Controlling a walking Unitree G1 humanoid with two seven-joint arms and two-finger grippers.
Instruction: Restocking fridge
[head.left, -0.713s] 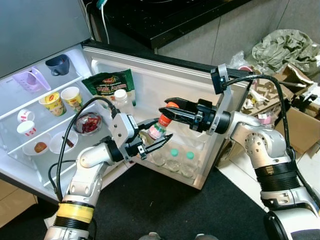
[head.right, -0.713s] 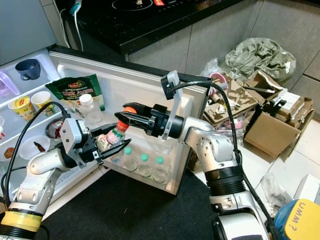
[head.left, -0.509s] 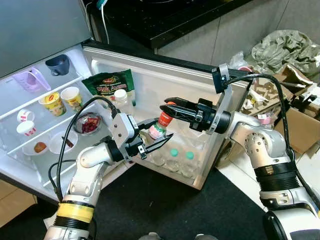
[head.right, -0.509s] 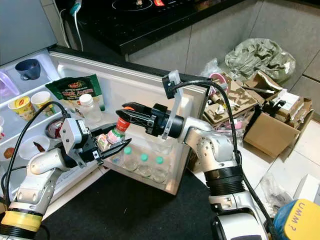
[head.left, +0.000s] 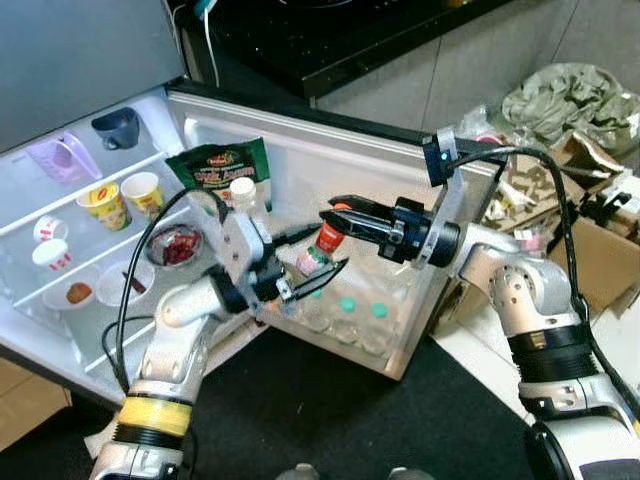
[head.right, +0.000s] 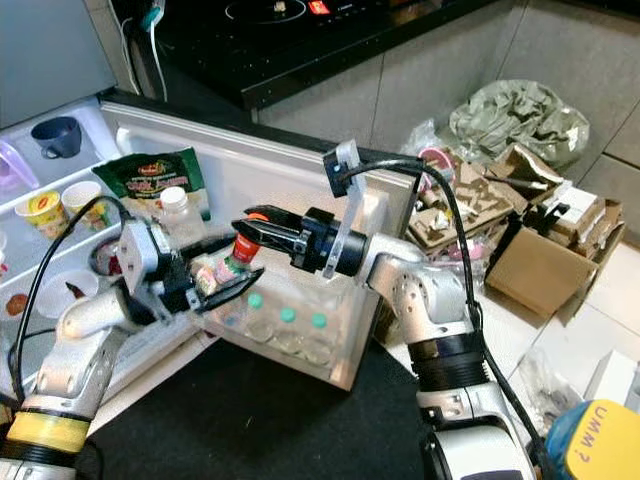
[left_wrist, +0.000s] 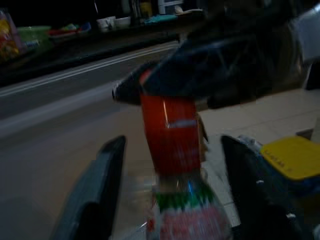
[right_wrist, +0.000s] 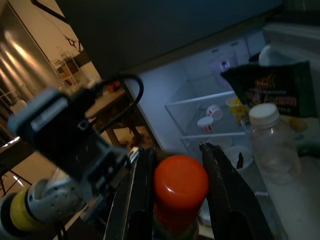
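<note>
A: Holding what, and where?

B: A sauce bottle (head.left: 318, 252) with a red cap, above the open fridge door (head.left: 330, 165), over the door shelf (head.left: 395, 350).

A: Right gripper (head.left: 337, 211)?

B: Clamped on the red cap, one black finger on each side of it, plain in the right wrist view (right_wrist: 180, 186).

A: And the left gripper (head.left: 312, 262)?

B: Lower, by the bottle's body. Fingers spread apart, one on each side of the bottle with a gap showing, seen from the left wrist (left_wrist: 170, 165). Blurred there, though.

A: Below the bottle?

B: Three small bottles with green caps (head.left: 360, 322), upright in the door shelf.

A: Elsewhere on the door?

B: A green snack bag (head.left: 218, 172), a clear bottle with a white cap (head.left: 243, 203) just beside it.

A: Inside the fridge?

B: Two yellow cups (head.left: 126, 198) on a shelf, a dark mug (head.left: 117, 126) higher up, white bowls (head.left: 98, 285) lower down.
</note>
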